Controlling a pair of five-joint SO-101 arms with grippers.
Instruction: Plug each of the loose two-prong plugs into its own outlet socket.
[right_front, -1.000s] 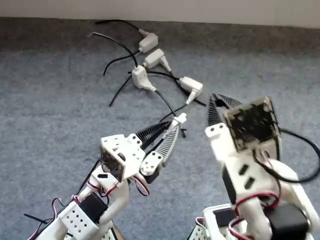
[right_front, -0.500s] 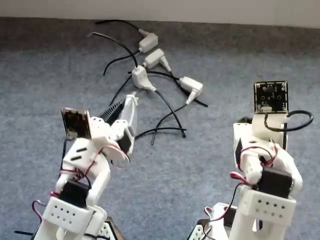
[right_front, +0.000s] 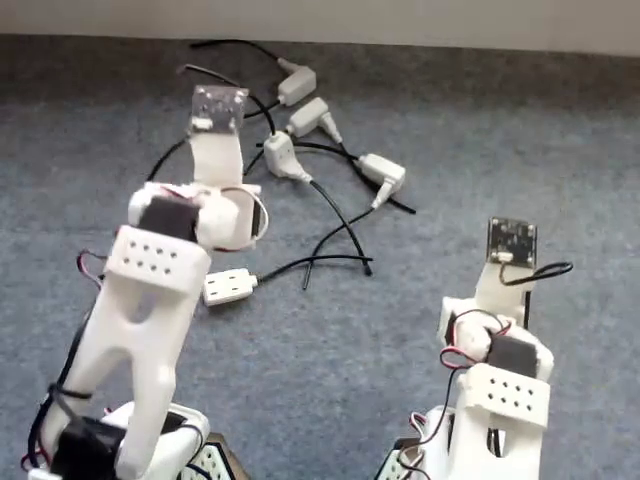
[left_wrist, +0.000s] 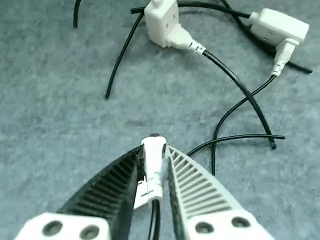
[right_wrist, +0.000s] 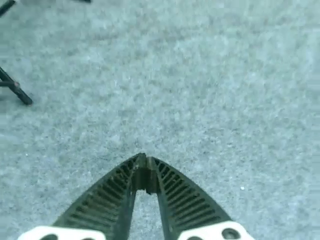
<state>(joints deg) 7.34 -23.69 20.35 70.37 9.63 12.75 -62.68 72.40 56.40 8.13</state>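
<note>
My left gripper (left_wrist: 153, 147) is shut on a small white plug (left_wrist: 154, 167) whose black cable drops between the fingers. A white outlet socket sticks out from under the raised left arm (right_front: 165, 260), and its cable (right_front: 320, 262) trails right to a loose end. Ahead lie a white plug-and-socket piece (left_wrist: 162, 22) and another (left_wrist: 277, 27), with two more farther back (right_front: 297, 85) (right_front: 310, 117). My right gripper (right_wrist: 145, 162) is shut on nothing, over bare carpet. The right arm (right_front: 495, 370) is folded back near its base.
Black cables (right_front: 335, 205) cross the grey carpet (right_front: 480, 140) between the white pieces. A loose cable end (right_wrist: 17, 92) lies on the carpet well ahead of the right gripper. The floor meets a pale wall (right_front: 400, 20) at the back.
The left arm has swung left and come down a little, carrying the white plug and dragging its cable along. The right arm has drawn back from the middle toward its base.
</note>
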